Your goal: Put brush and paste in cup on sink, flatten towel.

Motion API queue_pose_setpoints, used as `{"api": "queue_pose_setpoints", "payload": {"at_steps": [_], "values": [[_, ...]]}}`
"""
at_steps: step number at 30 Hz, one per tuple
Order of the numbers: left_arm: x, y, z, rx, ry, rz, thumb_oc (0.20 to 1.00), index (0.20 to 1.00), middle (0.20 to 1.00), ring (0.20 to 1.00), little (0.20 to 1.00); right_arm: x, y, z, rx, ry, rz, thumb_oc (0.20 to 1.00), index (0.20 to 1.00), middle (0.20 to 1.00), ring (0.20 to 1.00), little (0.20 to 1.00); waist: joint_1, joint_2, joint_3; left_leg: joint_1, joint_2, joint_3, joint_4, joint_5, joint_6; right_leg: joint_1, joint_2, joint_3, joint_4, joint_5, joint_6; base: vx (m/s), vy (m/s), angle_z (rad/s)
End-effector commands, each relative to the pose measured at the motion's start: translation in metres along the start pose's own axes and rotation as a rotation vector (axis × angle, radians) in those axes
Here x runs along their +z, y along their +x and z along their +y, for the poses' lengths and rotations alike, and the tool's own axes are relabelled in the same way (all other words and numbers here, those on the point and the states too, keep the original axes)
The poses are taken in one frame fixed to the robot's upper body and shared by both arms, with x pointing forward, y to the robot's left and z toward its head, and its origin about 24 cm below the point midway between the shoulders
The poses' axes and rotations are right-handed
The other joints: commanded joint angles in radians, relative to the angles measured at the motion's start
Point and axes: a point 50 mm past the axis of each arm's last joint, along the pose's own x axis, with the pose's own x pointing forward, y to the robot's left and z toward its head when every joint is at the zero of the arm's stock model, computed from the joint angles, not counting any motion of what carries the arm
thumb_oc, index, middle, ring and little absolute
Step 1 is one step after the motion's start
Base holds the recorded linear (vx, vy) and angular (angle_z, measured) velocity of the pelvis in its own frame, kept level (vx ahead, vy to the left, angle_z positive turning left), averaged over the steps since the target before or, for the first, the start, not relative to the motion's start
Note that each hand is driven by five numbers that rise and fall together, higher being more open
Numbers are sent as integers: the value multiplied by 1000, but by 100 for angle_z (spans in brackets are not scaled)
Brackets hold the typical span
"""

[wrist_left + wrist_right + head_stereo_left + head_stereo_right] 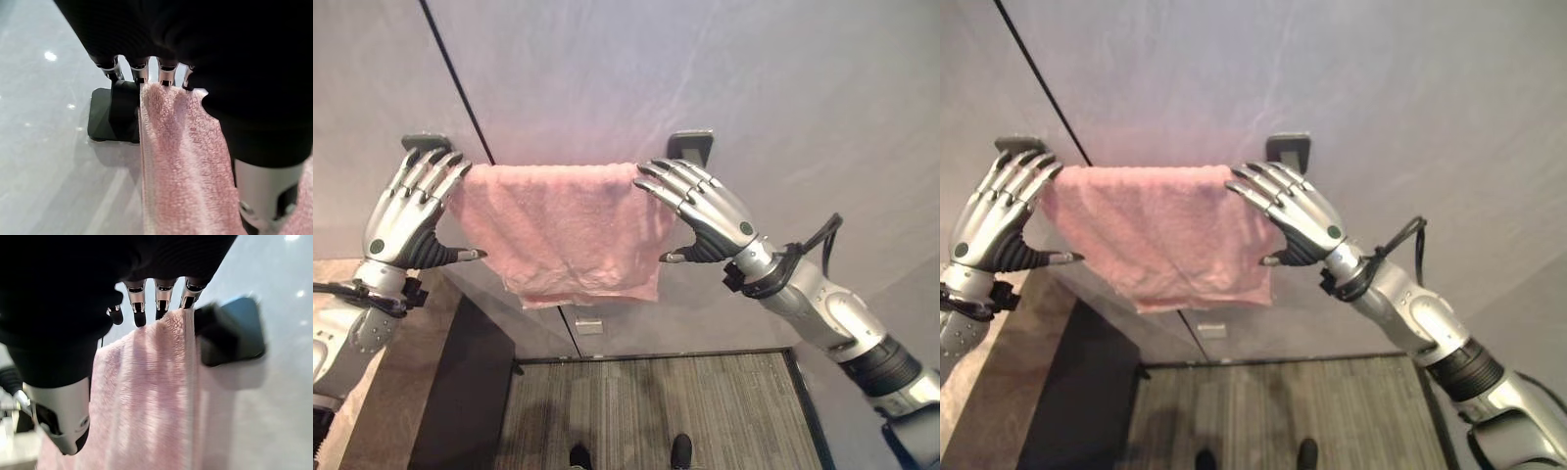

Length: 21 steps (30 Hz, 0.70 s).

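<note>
A pink towel hangs folded over a rail between two black wall brackets. My left hand lies on the towel's left top corner, fingers straight along the rail and thumb sticking out below. My right hand rests the same way on the right top corner. In the left wrist view the fingers reach past the towel beside the bracket. In the right wrist view the fingers sit on the towel's top edge, next to the other bracket.
The grey wall carries a dark slanted seam and a small plate under the towel. A dark cabinet side and a stone counter edge stand at lower left. Striped flooring lies below.
</note>
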Motion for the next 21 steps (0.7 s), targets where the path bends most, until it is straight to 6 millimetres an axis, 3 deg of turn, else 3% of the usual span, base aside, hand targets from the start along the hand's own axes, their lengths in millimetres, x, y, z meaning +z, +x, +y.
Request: {"api": "queue_pose_setpoints", "payload": {"at_steps": [1,12,18,21], "values": [[-19,-36,-46,-319,11,140,1000,1000,1000,1000,1000,-16,1,-7,67,-137,31,1000,1000,1000,1000,1000,-25,-31,26,29,48,17,11,16,-41,52,-92,-28,15,-1,103,53,-24,-3],[-17,-31,-56,-377,-6,141,1000,1000,1000,1000,1000,-23,14,-16,215,-325,-62,1000,1000,1000,1000,1000,-33,-37,5,65,44,19,11,10,-41,100,-83,-43,18,-17,94,14,-2,-1],[-17,-34,-64,-394,-27,172,1000,1000,1000,1000,1000,-22,16,-13,200,-287,-46,1000,1000,1000,1000,1000,-35,-34,4,68,40,17,11,4,-38,104,-86,-49,15,-14,96,0,0,0],[-16,-36,-72,-376,-73,217,1000,1000,1000,1000,1000,-13,26,-22,96,-272,-63,1000,1000,1000,1000,1000,-35,-31,5,69,41,19,11,3,-37,101,-88,-44,14,-11,97,0,0,0]]}}
